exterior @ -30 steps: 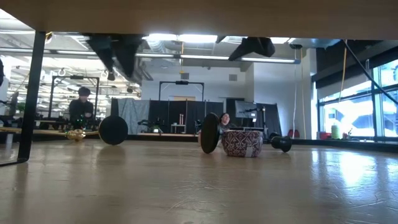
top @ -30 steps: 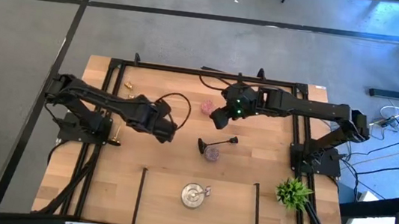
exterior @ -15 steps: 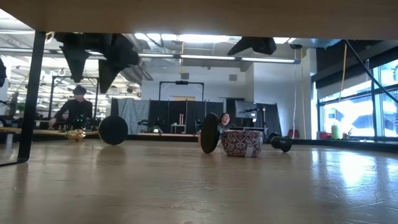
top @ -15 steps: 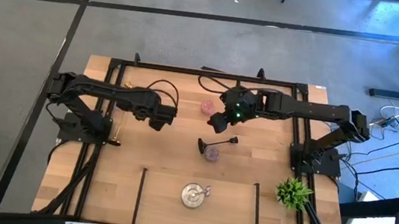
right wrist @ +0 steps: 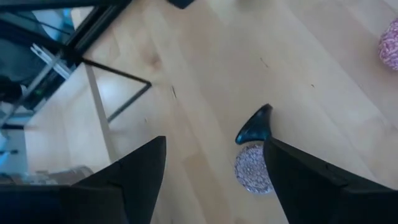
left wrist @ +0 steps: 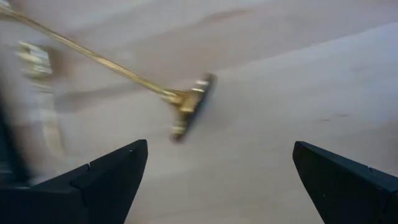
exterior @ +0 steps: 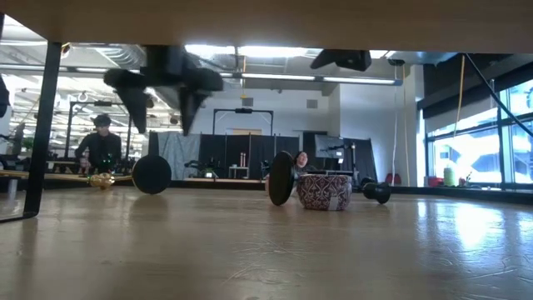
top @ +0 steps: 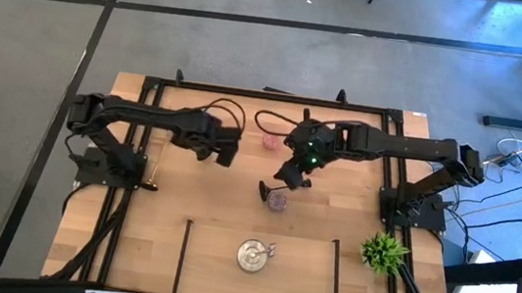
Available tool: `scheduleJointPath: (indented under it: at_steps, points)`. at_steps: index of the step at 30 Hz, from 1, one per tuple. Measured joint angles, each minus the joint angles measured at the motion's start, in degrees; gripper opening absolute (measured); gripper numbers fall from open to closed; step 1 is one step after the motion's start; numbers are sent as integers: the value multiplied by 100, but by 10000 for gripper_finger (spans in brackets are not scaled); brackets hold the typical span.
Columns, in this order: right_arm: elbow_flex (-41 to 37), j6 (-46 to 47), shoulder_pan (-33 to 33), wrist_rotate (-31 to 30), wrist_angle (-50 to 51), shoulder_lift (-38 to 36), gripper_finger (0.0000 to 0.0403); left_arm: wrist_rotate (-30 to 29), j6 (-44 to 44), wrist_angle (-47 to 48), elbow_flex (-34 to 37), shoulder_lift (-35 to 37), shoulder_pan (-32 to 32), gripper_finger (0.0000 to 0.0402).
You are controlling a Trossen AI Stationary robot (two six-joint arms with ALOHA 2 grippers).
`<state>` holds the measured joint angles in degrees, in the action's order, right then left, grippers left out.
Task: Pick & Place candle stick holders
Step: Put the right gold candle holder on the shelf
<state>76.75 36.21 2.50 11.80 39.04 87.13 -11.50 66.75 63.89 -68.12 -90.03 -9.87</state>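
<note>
While both grippers' fingers stand apart and empty (left gripper [top: 225, 152], right gripper [top: 289, 176]), the toppled thin-stemmed black candle holder [top: 283, 185] and its neighbours look unplaced on the wooden worktop [top: 330, 233].

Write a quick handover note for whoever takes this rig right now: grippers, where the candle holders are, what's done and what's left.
Left gripper: open, empty, raised over the table's back left.
Right gripper: open, empty, hovering above the black holder, which lies tipped over mid-table.
Pink holders: one beside the black holder's base, another near the back edge.
Silver holder: front centre.
Gold holders: one at back left, one at the left edge.
Done: nothing is held; no placement can be confirmed.
Left: grasp the black holder, then the rest.
</note>
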Motion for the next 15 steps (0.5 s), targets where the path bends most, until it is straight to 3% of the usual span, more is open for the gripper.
scheduleJointPath:
  at_steps: [3, 8, 15]
  points:
    - [0, -110, -31, 25, 96, 0, 273, 410, 273, -321, -3, -242, -205, 400]
    - [0, -265, -41, 29, 107, 0, 273, 275, 1255, 56, 2, -401, -619, 396]
    - [0, -368, -128, 43, 374, -2, 273, 144, 1245, 526, -7, -346, -1225, 373]
